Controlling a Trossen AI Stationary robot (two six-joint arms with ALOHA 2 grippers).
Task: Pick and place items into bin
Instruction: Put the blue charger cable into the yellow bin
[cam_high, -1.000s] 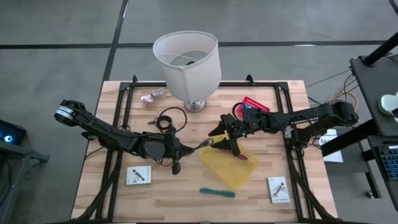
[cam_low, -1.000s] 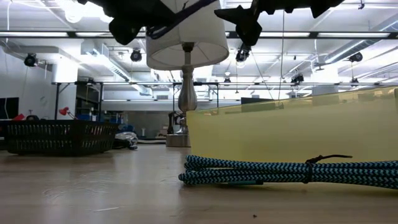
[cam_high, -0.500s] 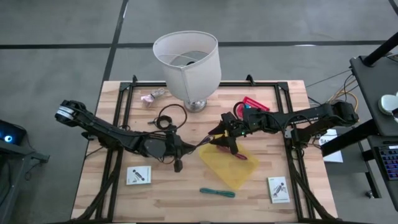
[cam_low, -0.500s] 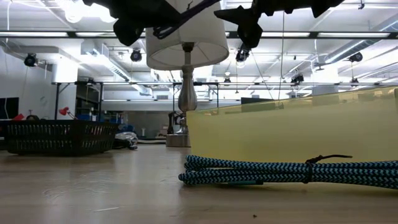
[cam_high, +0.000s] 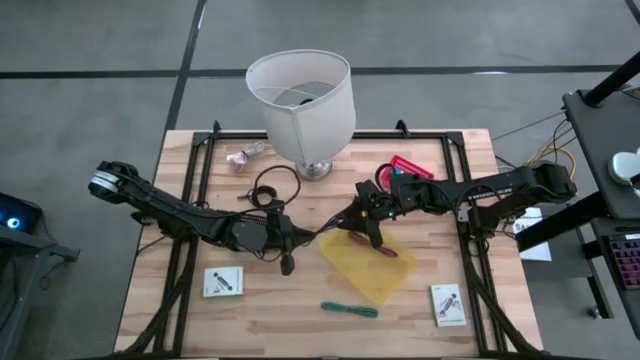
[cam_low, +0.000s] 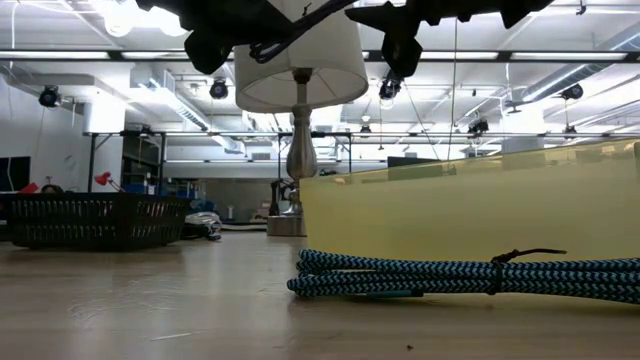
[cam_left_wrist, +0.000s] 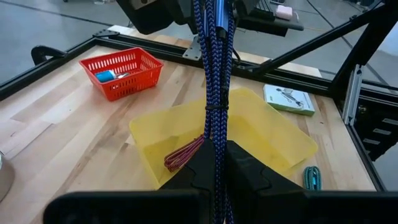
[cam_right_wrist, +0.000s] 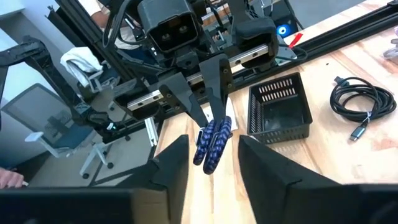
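Note:
A blue-purple braided tie (cam_high: 326, 229) hangs in the air between my two grippers, left of the yellow bin (cam_high: 372, 272). My left gripper (cam_high: 303, 237) is shut on it. My right gripper (cam_right_wrist: 211, 155) is open, and its fingers stand on either side of the tie's free end (cam_right_wrist: 211, 144) with a small gap on each side. A maroon tie (cam_left_wrist: 184, 155) lies in the bin. On the table lie a teal tie (cam_high: 350, 309), a black cord loop (cam_high: 272, 190) and two white packets (cam_high: 223, 282) (cam_high: 448, 303). My left gripper pinches the bundled tie between its two fingers (cam_left_wrist: 214, 163), at the end nearest the left arm. The fingers come level from the table's left and lie along the tie. The tie sticks straight out past them, clear of the table, toward my right gripper.
A large white lampshade (cam_high: 300, 100) stands at the far middle. A red basket (cam_high: 410, 166) sits behind the right arm and a pink object (cam_high: 245, 155) at the far left. The right wrist view shows a black basket (cam_right_wrist: 280, 109) under the left arm.
My left gripper has carried the tie a little toward the table's right, so its free end now lies between my right gripper's fingers. Those fingers have drawn closer together around it.

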